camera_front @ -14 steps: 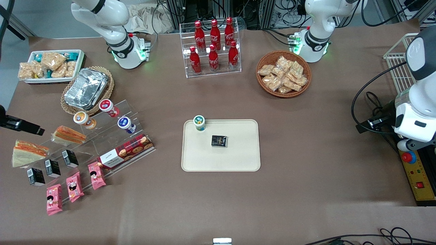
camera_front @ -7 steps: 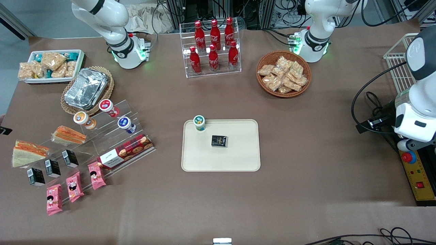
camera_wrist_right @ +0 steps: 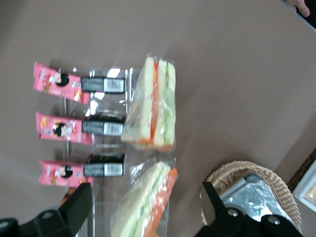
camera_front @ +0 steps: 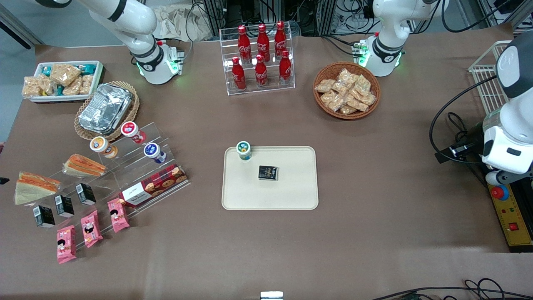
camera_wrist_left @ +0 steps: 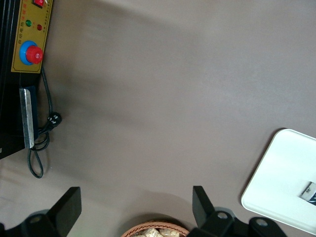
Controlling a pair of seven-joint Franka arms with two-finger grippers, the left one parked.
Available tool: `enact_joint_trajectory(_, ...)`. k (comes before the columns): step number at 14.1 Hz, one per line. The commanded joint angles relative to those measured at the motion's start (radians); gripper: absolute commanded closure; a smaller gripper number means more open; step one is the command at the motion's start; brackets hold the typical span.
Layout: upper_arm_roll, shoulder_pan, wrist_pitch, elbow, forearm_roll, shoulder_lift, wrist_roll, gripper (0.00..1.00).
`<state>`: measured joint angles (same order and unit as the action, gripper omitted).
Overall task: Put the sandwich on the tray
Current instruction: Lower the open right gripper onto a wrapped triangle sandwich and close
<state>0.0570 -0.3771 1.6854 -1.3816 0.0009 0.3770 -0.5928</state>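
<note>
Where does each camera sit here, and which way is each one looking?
Front view: high over the table, looking down at the tray and the sandwich at the working arm's end; both arm bases show.
Right wrist view: on the working arm, looking down at the sandwich; its pincer hangs open above the display stand.
Left wrist view: on the parked arm, looking down at bare table, the tray's corner and its own two fingers.
Shared: the sandwich shows in the front and right wrist views, the tray in the front and left wrist views.

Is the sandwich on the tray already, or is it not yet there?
Not yet. The sandwich lies on the acrylic rack toward the working arm's end; the tray holds only a cup and a dark packet. The gripper, fingers open, hovers above the sandwich.
</note>
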Motion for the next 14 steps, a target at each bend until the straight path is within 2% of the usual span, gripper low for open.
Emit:
enact_joint_trajectory(1,-0.008,-0.026,0.040,0.009,0.021,0.039,-0.033,0.02)
enact_joint_trajectory(4,-0.006,-0.055,0.083,0.007,0.080,0.074,-0.033,0.02)
enact_joint_trajectory(10,-0.006,-0.074,0.128,-0.046,0.099,0.091,-0.035,0.02)
enact_joint_trajectory(14,-0.006,-0.080,0.139,-0.053,0.134,0.114,-0.033,0.02)
